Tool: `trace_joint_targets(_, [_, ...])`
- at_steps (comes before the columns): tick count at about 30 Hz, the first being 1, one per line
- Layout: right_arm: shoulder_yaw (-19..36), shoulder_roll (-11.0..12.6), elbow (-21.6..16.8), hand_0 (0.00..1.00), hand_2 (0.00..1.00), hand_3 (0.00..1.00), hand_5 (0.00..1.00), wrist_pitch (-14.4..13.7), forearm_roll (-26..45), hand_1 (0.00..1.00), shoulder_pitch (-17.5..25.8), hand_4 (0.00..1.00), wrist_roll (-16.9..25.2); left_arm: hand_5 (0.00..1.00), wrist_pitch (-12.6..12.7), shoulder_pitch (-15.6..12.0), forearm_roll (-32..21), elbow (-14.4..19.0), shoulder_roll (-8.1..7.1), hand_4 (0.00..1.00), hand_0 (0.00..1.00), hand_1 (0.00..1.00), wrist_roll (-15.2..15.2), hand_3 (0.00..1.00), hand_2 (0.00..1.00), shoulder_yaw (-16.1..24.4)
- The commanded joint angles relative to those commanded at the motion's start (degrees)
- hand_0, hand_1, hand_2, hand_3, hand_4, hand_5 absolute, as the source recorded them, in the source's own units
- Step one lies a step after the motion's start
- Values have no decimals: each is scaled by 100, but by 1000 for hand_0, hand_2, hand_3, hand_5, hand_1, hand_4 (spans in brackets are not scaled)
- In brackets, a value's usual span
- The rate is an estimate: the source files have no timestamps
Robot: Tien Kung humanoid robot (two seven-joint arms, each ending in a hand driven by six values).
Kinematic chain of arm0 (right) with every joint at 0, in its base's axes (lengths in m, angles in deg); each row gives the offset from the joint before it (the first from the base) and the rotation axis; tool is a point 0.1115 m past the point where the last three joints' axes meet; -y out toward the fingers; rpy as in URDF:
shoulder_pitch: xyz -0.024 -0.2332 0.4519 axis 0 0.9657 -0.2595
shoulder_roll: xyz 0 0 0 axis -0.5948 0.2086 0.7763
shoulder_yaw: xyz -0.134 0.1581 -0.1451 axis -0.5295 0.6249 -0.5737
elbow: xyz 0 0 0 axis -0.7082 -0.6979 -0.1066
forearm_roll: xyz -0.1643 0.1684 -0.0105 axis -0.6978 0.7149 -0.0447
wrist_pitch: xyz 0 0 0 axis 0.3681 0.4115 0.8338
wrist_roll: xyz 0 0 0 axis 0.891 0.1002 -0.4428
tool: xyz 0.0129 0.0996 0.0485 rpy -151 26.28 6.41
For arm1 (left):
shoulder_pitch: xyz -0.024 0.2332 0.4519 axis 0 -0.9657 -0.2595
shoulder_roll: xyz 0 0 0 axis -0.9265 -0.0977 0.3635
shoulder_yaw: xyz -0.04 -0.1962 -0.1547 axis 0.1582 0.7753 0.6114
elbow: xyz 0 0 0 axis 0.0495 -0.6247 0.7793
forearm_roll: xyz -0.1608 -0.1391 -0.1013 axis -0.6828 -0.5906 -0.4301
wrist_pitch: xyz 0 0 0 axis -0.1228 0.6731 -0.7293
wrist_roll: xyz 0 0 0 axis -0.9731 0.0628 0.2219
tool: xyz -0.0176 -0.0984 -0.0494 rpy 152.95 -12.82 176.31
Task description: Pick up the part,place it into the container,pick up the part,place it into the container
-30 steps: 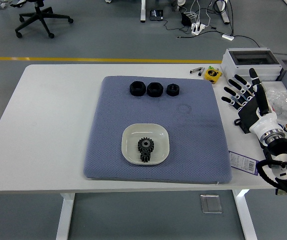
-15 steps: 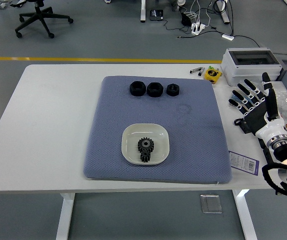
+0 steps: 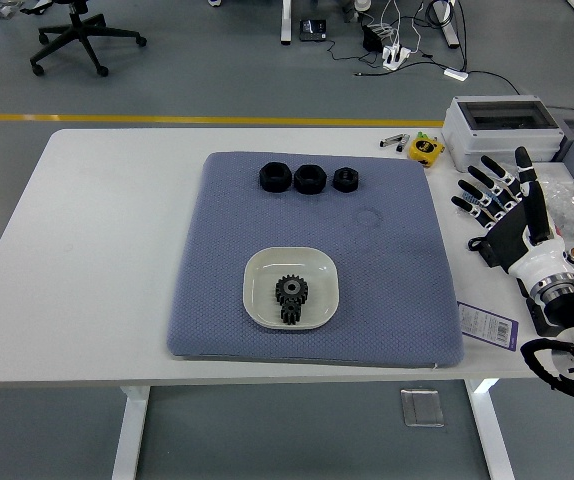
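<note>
- A white dish, the container, is sitting on the near half of a blue-grey mat that is covering the middle of the white surface.
- Two black gears are lying inside the dish, towards its near side, and nothing else is showing in there.
- Three more black parts are standing in a row on the far part of the mat, close to one another and well apart from the dish.
- The right hand is hovering over the surface just off the mat's right edge, its fingers spreading wide and holding nothing.
- A grey box with a clear lid is resting at the far right corner; what it is holding cannot be told.
- A small yellow item is lying just beside that box.
</note>
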Motion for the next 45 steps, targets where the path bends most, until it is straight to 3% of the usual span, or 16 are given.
trace_joint_targets(3, [7,3,37,678,776,781,779,118,-38,728,9,998,-63,720,0,-2,-16,0,0,496,822,805,-2,575,837,-10])
trace_joint_targets(4, [10,3,64,733,793,830,816,206,-19,759,9,998,-105,724,-1,0,-18,0,0,494,822,803,1,574,836,-15])
trace_joint_targets(9, [26,12,153,733,793,830,816,454,-119,759,21,998,-261,724,-3,4,-46,0,0,494,822,803,-5,574,836,-39])
trace_joint_targets(10, [26,12,157,865,850,891,874,458,-148,828,23,998,-266,728,-2,3,-49,0,0,490,822,803,-7,574,836,-41])
trace_joint_targets(15, [33,7,180,865,850,891,874,469,-454,828,23,998,-296,728,3,3,-60,0,0,490,822,803,-12,574,836,-56])
trace_joint_targets(16, [31,7,185,963,893,935,924,488,-474,882,21,998,-300,729,4,4,-60,0,0,488,822,801,-13,573,835,-54])
trace_joint_targets(27, [2,9,243,998,912,948,939,370,-530,911,33,998,-169,729,16,-8,-96,0,0,486,821,800,-19,574,835,-49])
trace_joint_targets(28, [-4,6,245,998,935,998,940,347,-558,928,34,998,-162,729,19,-12,-92,0,0,485,821,801,-17,574,836,-45])
trace_joint_targets(45, [-39,-4,256,998,956,998,964,140,-739,957,39,998,-206,729,13,-64,-48,0,0,484,821,800,-4,573,835,-30])
